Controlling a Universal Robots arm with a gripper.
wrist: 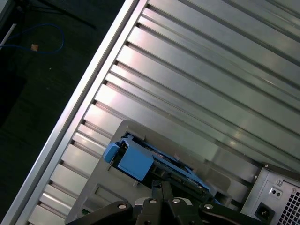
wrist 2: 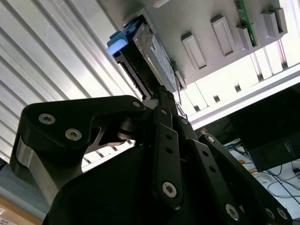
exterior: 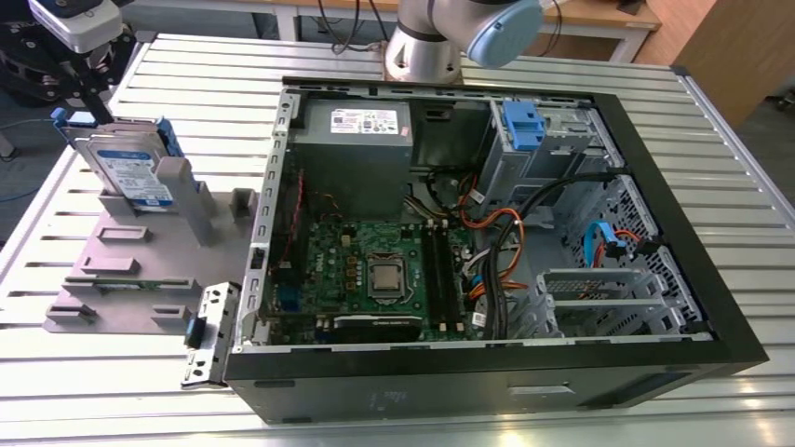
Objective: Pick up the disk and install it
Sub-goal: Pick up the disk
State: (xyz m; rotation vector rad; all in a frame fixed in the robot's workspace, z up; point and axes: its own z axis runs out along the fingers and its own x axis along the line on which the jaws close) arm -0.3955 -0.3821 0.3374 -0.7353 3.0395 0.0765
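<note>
1. The disk (exterior: 134, 174) stands on edge, tilted, in a slot of a grey fixture plate (exterior: 125, 272) at the exterior view's left. It is outside the computer case (exterior: 497, 396) and not installed.
2. The label face is turned toward the exterior camera. The blue carrier frames the drive, and its blue end tab (wrist: 135, 161) sits at the raised end, farthest from the plate.
3. The gripper (exterior: 95, 104) is at that raised end, right against the disk's edge. In the second wrist view its black linkage (wrist 2: 163, 93) converges on the edge at the end away from the blue tab (wrist 2: 121, 41).
4. Gripper state: cannot be told. Contact or near contact with the disk shows, but a firm clamp cannot be confirmed.
5. The fixture plate lies flat on a slatted metal table (exterior: 74, 400), just beside the case's rear panel. Raised grey blocks stand on the plate.
6. The case lies on its side with the cover off. Inside are a grey power supply with a white sticker (exterior: 354, 140), a green motherboard (exterior: 372, 270) and a blue latch (exterior: 522, 126) at the drive bay.
7. A loose metal bracket (exterior: 208, 331) lies on the table between the plate and the case's corner.
8. The arm's base column (exterior: 429, 42) stands behind the case.
</note>
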